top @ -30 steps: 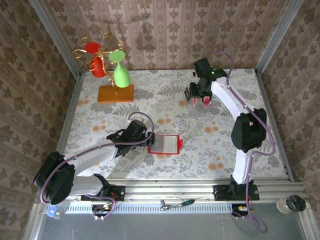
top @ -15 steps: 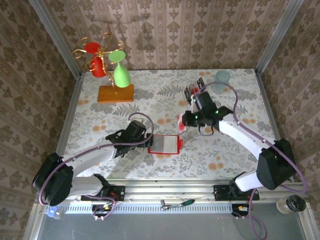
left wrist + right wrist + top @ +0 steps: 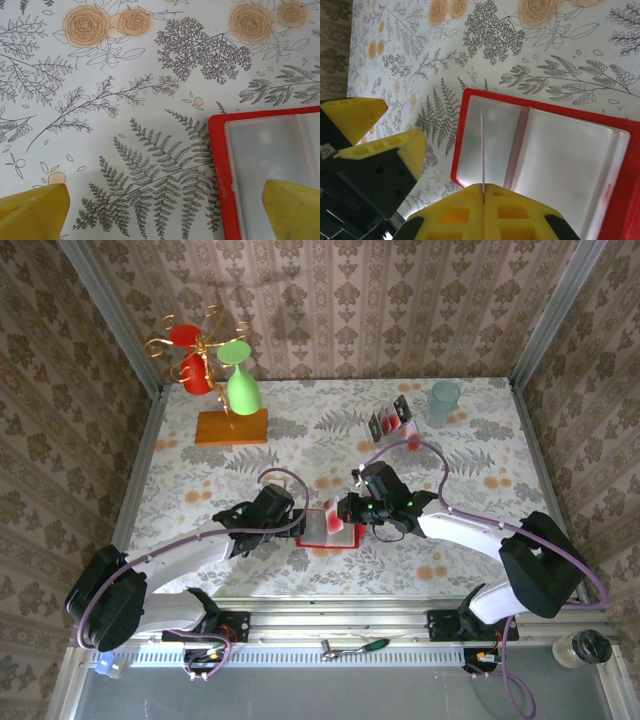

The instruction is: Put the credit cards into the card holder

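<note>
The left gripper (image 3: 165, 212) has its 2 jaws wide apart — 1 over the red card holder (image 3: 218, 170).

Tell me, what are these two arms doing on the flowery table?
Two robot arms are filling a flat red folding wallet lying open on the table. The right gripper is shut on a thin pale card, held edge-on over the wallet's whitish pockets. The left gripper is open, straddling the wallet's left edge. More cards wait in a small clear rack farther back.

The top camera is looking down from behind the arms, while both wrist cameras are peering closely past their fingers (image 3: 32, 212) (image 3: 470, 215) at the same card holder (image 3: 325, 532) (image 3: 220, 175) (image 3: 570, 160).
</note>
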Action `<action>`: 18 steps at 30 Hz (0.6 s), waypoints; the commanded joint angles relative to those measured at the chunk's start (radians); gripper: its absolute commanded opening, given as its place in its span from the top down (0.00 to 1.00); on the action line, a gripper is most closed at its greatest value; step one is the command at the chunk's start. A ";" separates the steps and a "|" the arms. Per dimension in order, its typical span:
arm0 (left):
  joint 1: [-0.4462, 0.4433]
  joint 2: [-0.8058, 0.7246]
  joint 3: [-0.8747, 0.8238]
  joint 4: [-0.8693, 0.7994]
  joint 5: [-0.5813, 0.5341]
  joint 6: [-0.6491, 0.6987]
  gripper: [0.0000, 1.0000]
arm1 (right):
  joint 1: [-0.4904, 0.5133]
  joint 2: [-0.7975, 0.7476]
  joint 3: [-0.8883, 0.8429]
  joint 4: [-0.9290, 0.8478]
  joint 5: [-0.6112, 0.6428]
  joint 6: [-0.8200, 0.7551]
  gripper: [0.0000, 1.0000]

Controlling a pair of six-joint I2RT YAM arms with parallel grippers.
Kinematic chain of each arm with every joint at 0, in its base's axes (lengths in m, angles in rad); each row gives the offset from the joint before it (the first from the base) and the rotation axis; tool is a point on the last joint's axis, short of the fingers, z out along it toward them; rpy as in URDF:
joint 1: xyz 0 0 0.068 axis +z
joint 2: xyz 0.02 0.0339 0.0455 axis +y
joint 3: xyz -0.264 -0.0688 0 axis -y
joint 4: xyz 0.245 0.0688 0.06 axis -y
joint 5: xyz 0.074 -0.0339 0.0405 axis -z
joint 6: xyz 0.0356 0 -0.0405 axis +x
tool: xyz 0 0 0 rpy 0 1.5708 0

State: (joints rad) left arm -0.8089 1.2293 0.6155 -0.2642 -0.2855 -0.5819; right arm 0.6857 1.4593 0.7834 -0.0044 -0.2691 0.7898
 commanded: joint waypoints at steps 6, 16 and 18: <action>-0.007 -0.010 -0.020 -0.036 -0.023 -0.009 0.00 | 0.014 0.073 -0.022 0.099 0.007 0.045 1.00; -0.007 -0.007 -0.031 -0.022 -0.018 -0.005 0.00 | 0.018 0.160 -0.024 0.166 -0.016 0.075 1.00; -0.007 -0.003 -0.032 -0.019 -0.017 -0.006 0.00 | 0.018 0.182 -0.023 0.178 -0.021 0.080 1.00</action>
State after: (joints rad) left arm -0.8120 1.2293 0.6014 -0.2733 -0.2886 -0.5823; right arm 0.6975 1.6115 0.7696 0.1314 -0.2733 0.8474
